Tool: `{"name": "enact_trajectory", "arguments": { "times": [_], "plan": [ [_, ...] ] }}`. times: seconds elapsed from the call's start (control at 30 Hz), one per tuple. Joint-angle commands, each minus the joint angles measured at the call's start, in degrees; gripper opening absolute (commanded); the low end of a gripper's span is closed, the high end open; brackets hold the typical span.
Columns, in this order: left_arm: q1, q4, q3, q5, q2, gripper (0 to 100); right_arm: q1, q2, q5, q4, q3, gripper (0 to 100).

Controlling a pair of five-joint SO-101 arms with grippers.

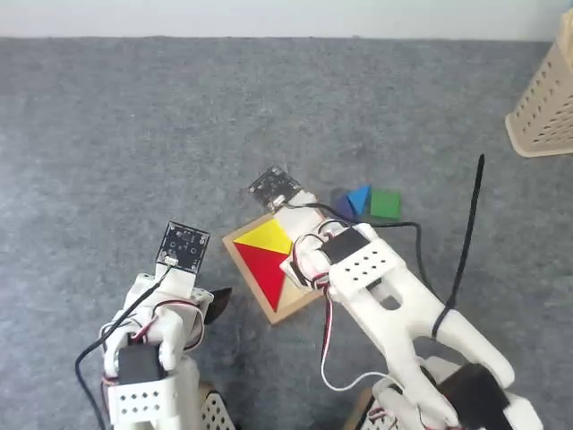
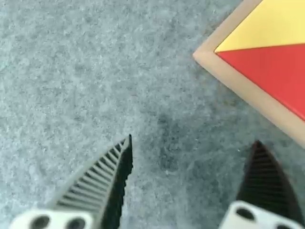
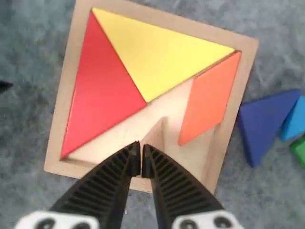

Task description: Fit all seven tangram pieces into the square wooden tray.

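- Three pieces lie in the wooden tray (image 3: 66,95): the red triangle (image 3: 100,100), the yellow triangle (image 3: 157,52) and the orange parallelogram (image 3: 209,100), each flat and snug against the rim.
- The tray sits on the grey surface (image 1: 134,134) between my two arms, directly under my right one.
- A patch of the tray floor is bare below the yellow and beside the orange. A faint pale triangular outline shows there; I cannot tell whether it is a piece or just the wood.
- Left outside, clustered just beside the tray: the dark blue triangle (image 3: 262,121), a light blue piece (image 3: 294,121) and a green piece (image 3: 300,151). By my count the job is roughly half done.
- My right hand (image 3: 141,155) hangs over the tray's near rim, fingertips pressed together with nothing between them.
- My left hand (image 2: 190,162) is spread wide, empty, low over the surface near a tray corner.
- From the high view my right arm covers the orange piece and the bare floor; the right wrist view lays both open.
- The high view alone shows both arms and the loose pieces together.
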Motion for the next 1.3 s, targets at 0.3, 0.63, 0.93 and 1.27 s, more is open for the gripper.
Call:
{"name": "enact_trajectory", "arguments": {
  "times": [0.3,0.63,0.93,1.27],
  "plan": [
    [0.3,0.0,-0.3,-0.3,-0.8,35,-2.4,11.5,-2.9,0.9,-5.3,21.3],
    [0.3,0.0,-0.3,-0.3,-0.8,35,-2.4,19.1,-2.9,3.0,-9.9,13.2],
    [0.3,0.0,-0.3,-0.3,-0.8,35,-2.0,17.6,-2.8,5.1,-12.5,1.3],
    [0.3,0.0,-0.3,-0.3,-0.8,35,-1.7,2.5,-2.7,4.7,-6.6,1.3]
  ]
}}
